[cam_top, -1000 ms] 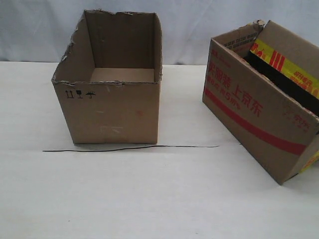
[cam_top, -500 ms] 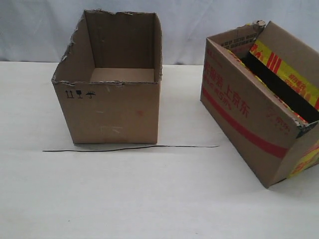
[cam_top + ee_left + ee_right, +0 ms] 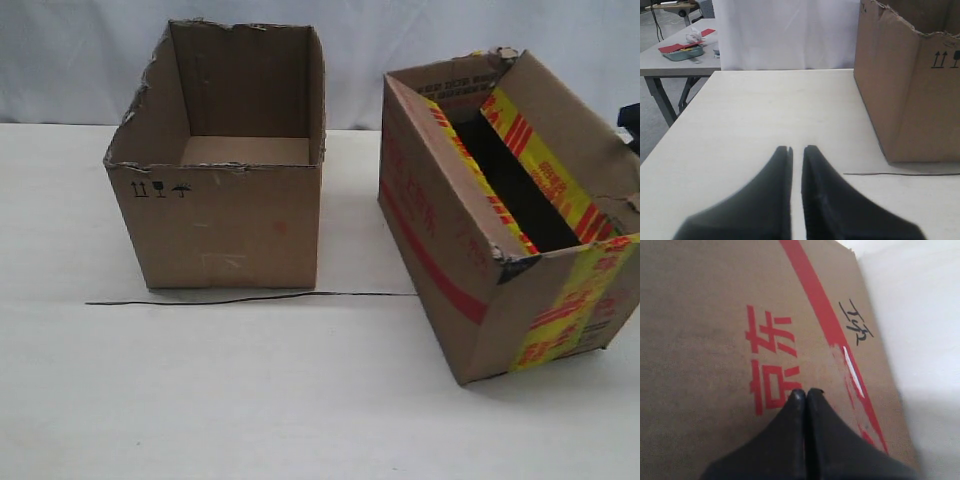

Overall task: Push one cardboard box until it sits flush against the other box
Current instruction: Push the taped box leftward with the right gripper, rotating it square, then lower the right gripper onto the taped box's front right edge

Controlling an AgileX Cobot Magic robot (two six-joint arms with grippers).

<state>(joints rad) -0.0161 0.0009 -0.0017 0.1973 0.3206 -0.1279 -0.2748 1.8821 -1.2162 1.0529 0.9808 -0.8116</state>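
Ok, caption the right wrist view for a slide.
Shut right gripper against the taped box's red-printed side.

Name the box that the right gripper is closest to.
The taped cardboard box, with yellow-and-red tape and red print. The right gripper, jaws shut, is right at its printed side. The plain ragged-rimmed box stands apart, on the left of the exterior view.

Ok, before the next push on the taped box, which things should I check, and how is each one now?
1. Right gripper set on the printed wall of the taped cardboard box: ok.
2. Left gripper clear of both boxes: ok.
3. Table strip between it and the plain torn-rim box free of obstacles: ok.
4. Facing walls parallel: not ok, the taped box stands skewed.
5. Boxes flush: not ok, a gap shows.
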